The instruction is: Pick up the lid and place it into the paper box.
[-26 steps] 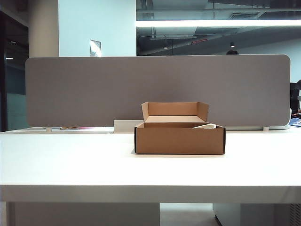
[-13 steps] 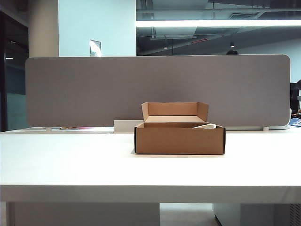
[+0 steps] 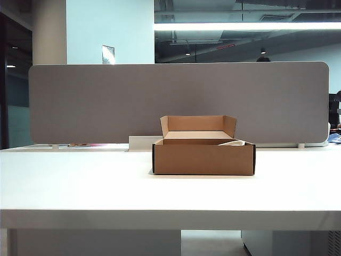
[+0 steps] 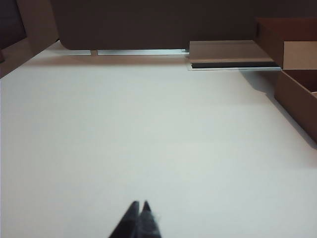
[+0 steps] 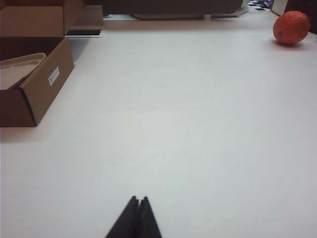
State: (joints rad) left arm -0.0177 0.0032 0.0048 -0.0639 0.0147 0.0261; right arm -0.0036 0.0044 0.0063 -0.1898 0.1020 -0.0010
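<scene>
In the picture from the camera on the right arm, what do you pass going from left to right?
The lid lying in the paper box → the right pincer, tips shut, over bare white table → an orange round fruit at the far edge.

only the fingertips of each arm show, and only in the wrist views. the left gripper [image 4: 139, 207] appears as two black, matte, tapering fingers that narrow to sharp points, pressed together with a thin seam between them; one tip looks slightly frayed or blurred at its edge. the right gripper [image 5: 137, 200] looks the same: two black wedge-shaped fingers meeting tip to tip. no cables, screws or markings can be made out.
</scene>
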